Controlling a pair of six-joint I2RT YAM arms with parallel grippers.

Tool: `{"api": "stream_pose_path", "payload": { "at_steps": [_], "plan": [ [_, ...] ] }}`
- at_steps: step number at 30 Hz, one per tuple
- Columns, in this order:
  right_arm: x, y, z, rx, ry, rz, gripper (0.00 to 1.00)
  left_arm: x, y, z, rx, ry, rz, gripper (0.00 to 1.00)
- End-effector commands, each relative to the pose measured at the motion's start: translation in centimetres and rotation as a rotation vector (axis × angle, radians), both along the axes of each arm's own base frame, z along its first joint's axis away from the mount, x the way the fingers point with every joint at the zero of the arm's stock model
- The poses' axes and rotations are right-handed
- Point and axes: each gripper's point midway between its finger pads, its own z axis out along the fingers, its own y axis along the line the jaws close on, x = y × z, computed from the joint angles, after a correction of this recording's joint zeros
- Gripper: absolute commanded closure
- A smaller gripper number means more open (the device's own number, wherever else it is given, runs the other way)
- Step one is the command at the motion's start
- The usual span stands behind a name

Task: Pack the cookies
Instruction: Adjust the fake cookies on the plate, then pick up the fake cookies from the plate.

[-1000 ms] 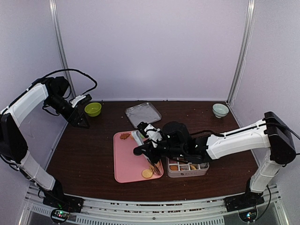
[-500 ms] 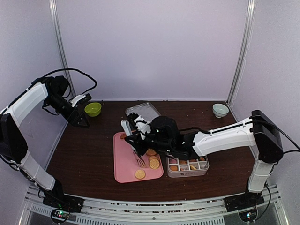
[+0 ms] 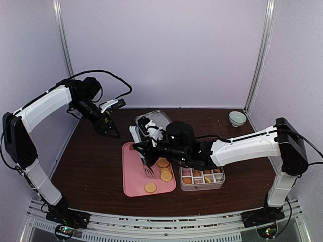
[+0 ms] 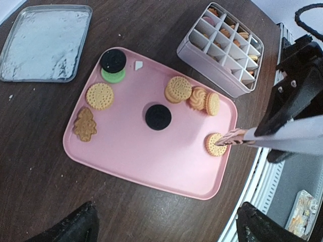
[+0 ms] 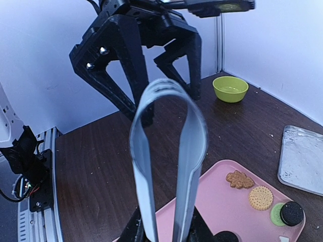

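Observation:
Cookies lie on a pink tray [image 4: 126,151]: a golden round [image 4: 100,96], a brown tree-shaped one [image 4: 85,124], a black round [image 4: 158,116], a black one on a green one [image 4: 113,61], and a golden stack [image 4: 177,89]. My right gripper [image 3: 147,151] is shut on metal tongs [image 5: 169,151]. The tong tips [image 4: 233,137] rest over a golden cookie [image 4: 216,144] near the tray's front corner. My left gripper [image 3: 110,130] is open and empty, raised over the table left of the tray. A white divided box [image 3: 202,179] with some cookies in it stands right of the tray.
A metal tray [image 4: 45,43] lies behind the pink tray. A green bowl [image 5: 230,88] stands at the back left, and a pale bowl [image 3: 237,118] at the back right. The left arm's gripper [image 5: 136,45] looms close in front of the right wrist camera.
My left arm has swung from the far left wall toward the middle, now near the pink tray. My right gripper carried the tongs a little left over the tray.

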Motion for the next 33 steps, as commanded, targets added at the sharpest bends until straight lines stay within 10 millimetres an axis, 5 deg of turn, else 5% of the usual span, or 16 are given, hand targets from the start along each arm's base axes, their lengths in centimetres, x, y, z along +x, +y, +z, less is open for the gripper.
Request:
{"api": "stream_pose_path", "payload": {
  "at_steps": [1, 15, 33],
  "plan": [
    [-0.7, 0.6, 4.0, 0.077, -0.009, 0.039, 0.90, 1.6, -3.0, 1.1, -0.057, -0.047, -0.005, 0.02],
    [-0.2, 1.7, 2.3, -0.022, 0.012, 0.036, 0.79, -0.1, -7.8, 1.6, -0.126, -0.035, -0.130, 0.03],
    [0.2, 1.2, 0.4, -0.115, 0.024, 0.008, 0.71, -2.0, -8.7, -0.2, -0.083, 0.015, -0.196, 0.04]
  ]
}}
